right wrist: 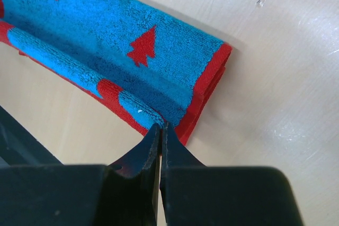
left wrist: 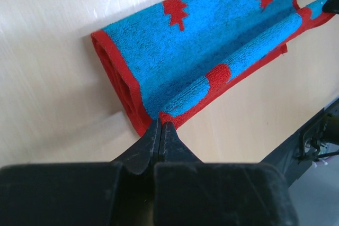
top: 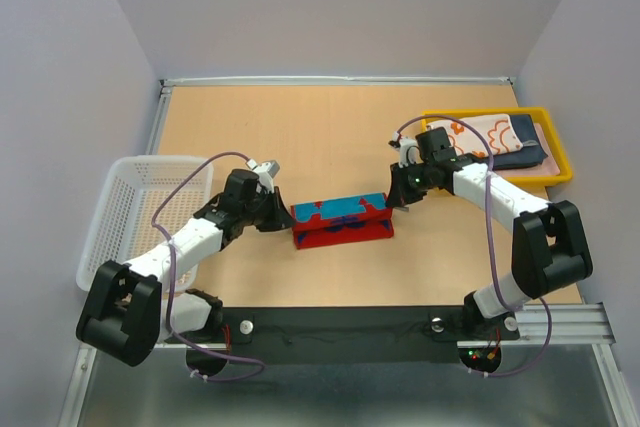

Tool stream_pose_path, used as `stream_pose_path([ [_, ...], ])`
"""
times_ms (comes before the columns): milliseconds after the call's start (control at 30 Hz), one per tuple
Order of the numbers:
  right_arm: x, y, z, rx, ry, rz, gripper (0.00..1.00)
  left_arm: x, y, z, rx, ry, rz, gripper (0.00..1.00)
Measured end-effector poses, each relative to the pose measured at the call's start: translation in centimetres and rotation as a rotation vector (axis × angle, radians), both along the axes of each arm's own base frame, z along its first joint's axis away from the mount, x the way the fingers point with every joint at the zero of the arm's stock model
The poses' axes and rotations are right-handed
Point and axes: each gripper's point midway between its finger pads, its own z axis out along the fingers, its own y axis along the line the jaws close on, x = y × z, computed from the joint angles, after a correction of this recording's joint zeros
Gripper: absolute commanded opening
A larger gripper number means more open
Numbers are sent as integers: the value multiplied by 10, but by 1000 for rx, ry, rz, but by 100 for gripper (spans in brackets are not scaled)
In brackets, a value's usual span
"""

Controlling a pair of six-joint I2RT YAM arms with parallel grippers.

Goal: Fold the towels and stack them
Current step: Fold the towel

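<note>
Bare table (top: 330, 137) beyond folded towel (top: 340, 220), basket (top: 110, 217) blocking far left, tray (top: 485, 112) blocking far right

Red-and-blue folded towel (left wrist: 212, 35): looped terry cloth, fuzzy, matt. Pale wood-grain desk (right wrist: 275, 51): smooth, slight sheen. Left end effector (left wrist: 160, 126), right end effector (right wrist: 160, 127): black plastic, matt, finely textured. White mesh basket (top: 120, 217), yellow tray (top: 561, 147): plastic.

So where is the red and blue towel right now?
In the top view the red and blue towel lies folded in the middle of the table, between the left gripper and the right gripper, each pinching one end.
</note>
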Motion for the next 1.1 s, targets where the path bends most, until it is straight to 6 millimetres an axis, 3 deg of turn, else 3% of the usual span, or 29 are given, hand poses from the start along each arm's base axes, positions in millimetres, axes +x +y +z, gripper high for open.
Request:
stream_pose_path([
  [400, 0, 0, -1, 0, 17, -24, 0, -12, -1, -9, -33, 30, 30, 0],
  [667, -2, 0, -17, -14, 70, -32, 6, -26, -3, -23, -34, 74, 31, 0],
  [700, -3, 0, -17, -12, 74, -32, 8, -26, -3, -24, -33, 76, 33, 2],
  [800, -4, 2, -16, 3, 83, -33, 19, -24, -2, -24, -33, 77, 51, 31],
  [867, -6, 3, -15, 11, 90, -31, 25, -24, 0, -23, -28, 73, 61, 68],
  [900, -8, 4, -15, 17, 96, -31, 27, -24, 0, -22, -31, 74, 70, 74],
  [1000, -15, 6, -7, 45, 106, -36, 28, -26, 3, -13, -28, 48, 86, 77],
  [1100, -19, 12, 13, 97, 84, -32, 28, -27, 6, 6, -25, 8, 103, 77],
])
